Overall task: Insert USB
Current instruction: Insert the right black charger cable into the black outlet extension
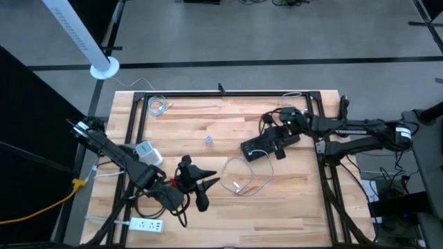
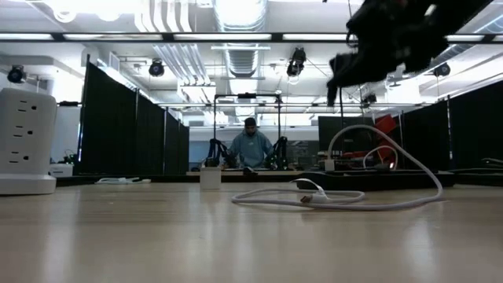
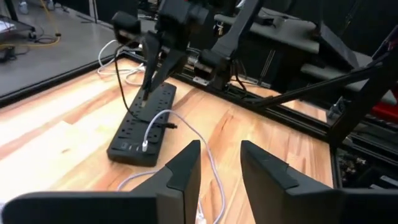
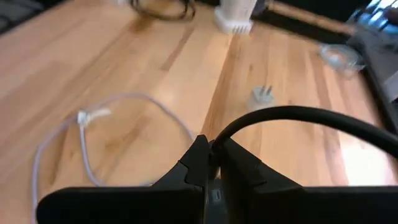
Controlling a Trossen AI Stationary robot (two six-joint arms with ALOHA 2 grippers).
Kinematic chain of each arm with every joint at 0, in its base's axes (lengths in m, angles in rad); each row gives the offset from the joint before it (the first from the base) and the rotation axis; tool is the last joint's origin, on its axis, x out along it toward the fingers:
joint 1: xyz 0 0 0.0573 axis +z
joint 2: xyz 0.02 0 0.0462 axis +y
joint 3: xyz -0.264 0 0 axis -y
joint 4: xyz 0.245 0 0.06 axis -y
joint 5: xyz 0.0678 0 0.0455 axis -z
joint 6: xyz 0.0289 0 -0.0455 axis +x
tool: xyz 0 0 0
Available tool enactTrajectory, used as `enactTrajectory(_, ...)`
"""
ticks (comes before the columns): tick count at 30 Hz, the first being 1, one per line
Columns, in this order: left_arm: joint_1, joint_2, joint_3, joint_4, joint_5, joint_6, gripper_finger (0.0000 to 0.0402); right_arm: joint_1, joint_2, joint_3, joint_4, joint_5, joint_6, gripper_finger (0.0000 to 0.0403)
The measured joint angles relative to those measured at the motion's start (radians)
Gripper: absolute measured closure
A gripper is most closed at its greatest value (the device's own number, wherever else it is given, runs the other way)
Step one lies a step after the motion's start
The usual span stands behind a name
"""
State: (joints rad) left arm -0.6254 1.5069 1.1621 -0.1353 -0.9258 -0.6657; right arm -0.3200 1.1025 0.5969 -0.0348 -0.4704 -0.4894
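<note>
A: Where was the white USB cable [image 1: 243,176] at that point?

B: It lay on the wooden surface [image 1: 228,131], curled in a loop ahead of the left gripper [image 3: 219,163], between it and the black power strip [image 3: 142,127]. One white plug end was plugged into the strip's near end, as the left wrist view showed.

A: And the jaws on that left gripper?

B: They stood apart with a narrow gap between them, and nothing sat in the gap. The cable ran on the wood just beyond their tips, not touched.

A: What about the right side?

B: The right gripper [image 4: 213,158] was over the power strip, at the end farther from the left jaws. Its jaws were pressed together on a black cord [image 4: 311,121], which arched away from them. From the left wrist view you could see that arm leaning down onto the strip.

A: Anything else near either pair of jaws?

B: Beyond the right jaws lay a small white plug adapter [image 4: 262,94] on the wood, apart from everything. A white multi-outlet block [image 1: 146,152] sat beside the left arm, behind its jaws, and a white power strip [image 1: 147,224] lay near the surface's edge on that same side. A coiled white cable [image 1: 158,106] sat at the far corner.

A: Anyone in the room?

B: A person [image 2: 249,147] sat at another bench well behind the surface.
</note>
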Motion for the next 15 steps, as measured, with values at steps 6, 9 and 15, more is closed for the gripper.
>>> enactTrajectory(6,0.000,-0.001,-0.035,0.031,0.000,-0.002,0.0329,-0.027,0.145,0.000,0.064,-0.053,-0.097,0.0390)
enactTrajectory(9,0.000,-0.001,-0.038,0.031,0.000,0.002,0.0331,-0.028,0.203,0.001,0.112,-0.080,-0.123,0.0390)
enactTrajectory(15,0.000,-0.001,-0.042,0.030,0.000,0.003,0.0332,-0.046,0.317,0.001,0.183,-0.088,-0.140,0.0390)
